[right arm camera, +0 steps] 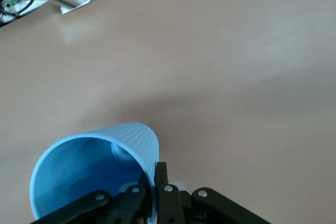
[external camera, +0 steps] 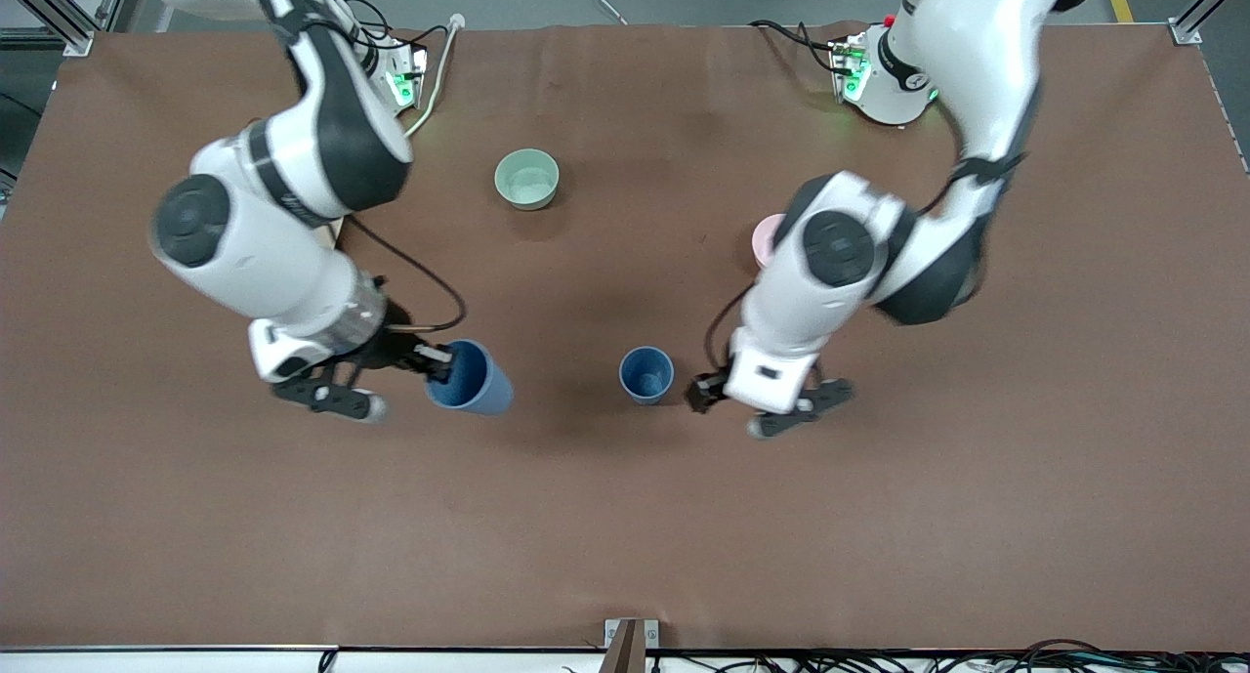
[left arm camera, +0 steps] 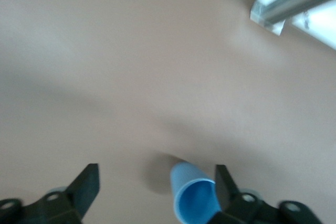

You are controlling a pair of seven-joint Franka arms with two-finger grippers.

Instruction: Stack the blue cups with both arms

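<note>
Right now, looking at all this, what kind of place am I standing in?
Probably a robotics lab or test bench. Two white arms are bolted to a brown-covered table framed by metal rails, cables trailing along its edge. The right end effector grips a blue cup by its rim; the left end effector hangs open beside another cup.

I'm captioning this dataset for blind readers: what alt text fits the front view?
The right gripper is shut on the rim of a tilted blue cup, lifted above the brown table, while a second blue cup stands upright beside the open left gripper. A pale green bowl sits farther from the camera.
</note>
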